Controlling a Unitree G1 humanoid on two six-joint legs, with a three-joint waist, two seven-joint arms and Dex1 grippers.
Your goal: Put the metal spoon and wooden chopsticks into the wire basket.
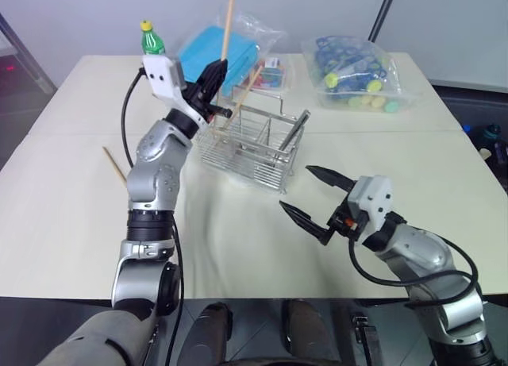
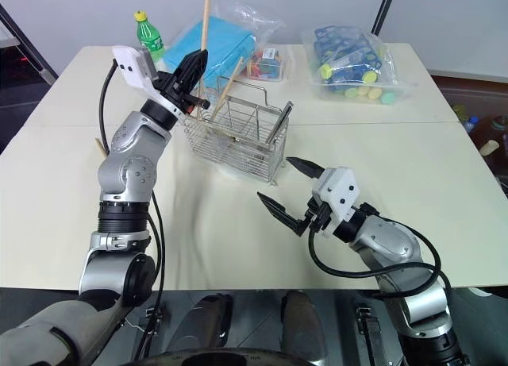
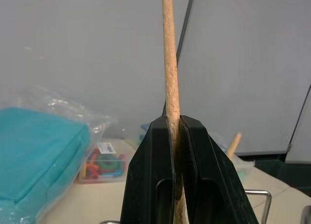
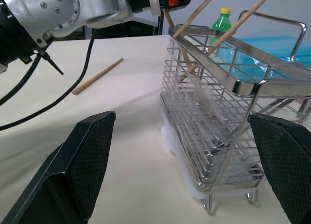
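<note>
Silver wire basket [image 1: 252,146]: rectangular mesh caddy with inner dividers and a raised wire handle, standing upright near the middle of the cream table [image 1: 71,223].

Metal spoon [image 1: 294,132]: in the basket's right-hand part, leaning with its handle past the rim.

Wooden chopstick, held [image 1: 228,23]: near upright, pinched between the black fingers of the left gripper [image 1: 216,76] above the basket's left end; the left wrist view shows both fingers [image 3: 150,175] pressed against the stick, which rises well above them.

Wooden chopstick, in basket [image 1: 242,96]: lower end inside the left part of the basket, leaning against the rim, tip slanting up and to the right.

Wooden chopstick, loose [image 1: 114,163]: flat on the table, left of the left arm, well apart from the basket.

Right gripper [image 1: 309,198]: jaws spread wide and holding nothing, above the table just in front of and to the right of the basket, pointing toward it.

Green bottle [image 1: 151,40], yellow cap: upright at the far left of the table, behind the left gripper.

Clear plastic bag [image 1: 210,52] with a turquoise block: behind the basket.

Small pack of coloured pieces [image 1: 272,74]: beside that bag.

Clear plastic bag [image 1: 353,68] of blue, yellow and green items: far right of the table.
</note>
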